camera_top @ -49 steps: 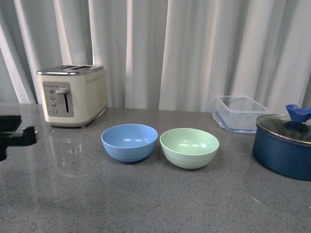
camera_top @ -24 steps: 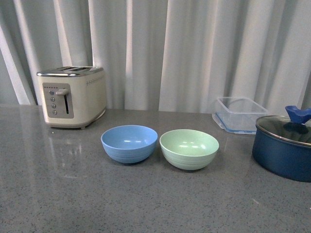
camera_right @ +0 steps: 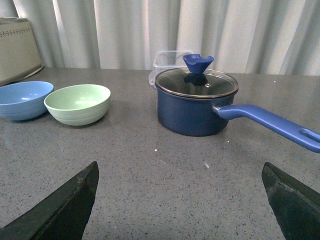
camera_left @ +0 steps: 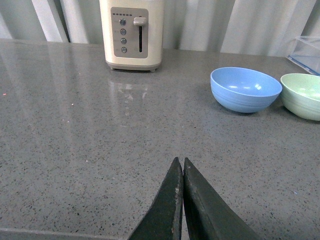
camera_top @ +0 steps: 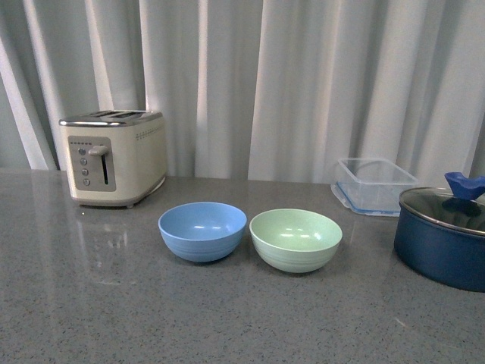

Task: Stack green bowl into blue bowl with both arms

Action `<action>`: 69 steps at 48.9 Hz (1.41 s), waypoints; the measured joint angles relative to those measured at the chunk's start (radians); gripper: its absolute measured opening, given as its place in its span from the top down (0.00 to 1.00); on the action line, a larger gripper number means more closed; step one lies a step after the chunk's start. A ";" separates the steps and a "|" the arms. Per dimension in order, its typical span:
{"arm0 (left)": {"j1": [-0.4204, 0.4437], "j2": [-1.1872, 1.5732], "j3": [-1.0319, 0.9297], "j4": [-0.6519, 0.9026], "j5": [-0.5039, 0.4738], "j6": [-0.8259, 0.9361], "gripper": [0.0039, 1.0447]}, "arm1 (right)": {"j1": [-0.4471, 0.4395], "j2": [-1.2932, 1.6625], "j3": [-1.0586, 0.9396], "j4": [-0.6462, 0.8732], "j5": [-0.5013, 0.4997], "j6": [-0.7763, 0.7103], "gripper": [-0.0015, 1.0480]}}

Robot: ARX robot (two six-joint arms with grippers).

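Green bowl (camera_top: 295, 240) is sitting upright mid-counter, ungrasped, blue bowl (camera_top: 202, 230) just beside it at 9 o'clock, navy pot (camera_top: 443, 239) at 3. Left gripper (camera_left: 181, 200) is hovering clenched, empty; right gripper (camera_right: 180, 170) is gaping wide, probably readying for a rim.

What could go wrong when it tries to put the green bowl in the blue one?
The green bowl and blue bowl sit close together, so a finger gripping one rim might shove the other. The navy pot, with its long handle, stands just ahead of the open right gripper and could get clipped.
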 joint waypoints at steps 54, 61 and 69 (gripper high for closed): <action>0.000 -0.641 -0.005 -0.598 0.000 0.000 0.97 | 0.000 0.000 0.000 0.000 0.000 0.000 0.10; 0.000 -0.803 -0.005 -0.777 0.001 0.000 0.97 | 0.000 0.000 0.000 0.000 0.000 0.000 0.10; 0.000 -0.819 -0.005 -0.784 0.000 0.000 0.97 | 0.000 0.000 0.000 0.000 0.000 0.000 0.10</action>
